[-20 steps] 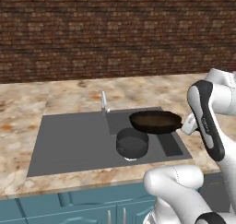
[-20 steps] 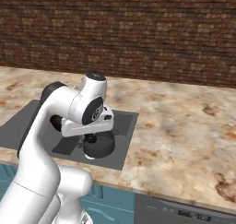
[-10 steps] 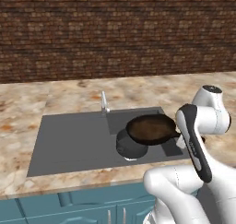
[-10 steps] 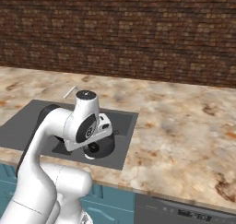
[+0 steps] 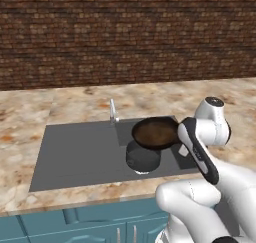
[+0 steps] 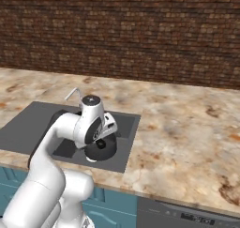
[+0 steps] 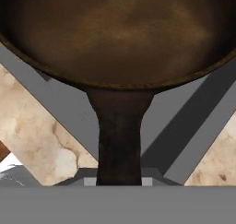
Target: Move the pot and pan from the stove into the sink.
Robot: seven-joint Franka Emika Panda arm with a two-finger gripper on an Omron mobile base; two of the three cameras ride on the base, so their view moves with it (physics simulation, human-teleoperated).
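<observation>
The pan (image 5: 155, 132), brown inside with a dark rim, hangs level over the sink's basin. It partly overlaps the dark pot (image 5: 142, 159), which stands inside the basin below it. In the hand view my gripper (image 7: 119, 179) is shut on the pan's black handle (image 7: 120, 140), and the brown inside of the pan (image 7: 120, 29) is just ahead. From the right side my arm covers the pan, and the pot (image 6: 101, 149) shows beneath the hand. The sink (image 5: 75, 157) is dark grey with a flat drainboard on its left. The stove is out of view.
A thin silver faucet (image 5: 113, 112) stands at the sink's back edge, left of the pan. Marbled beige counter (image 6: 187, 128) surrounds the sink, with a brick wall behind. Teal cabinet fronts (image 5: 75, 222) run below the front edge.
My arm has shifted slightly left, carrying the pan further over the basin and the pot. The pot has not moved.
</observation>
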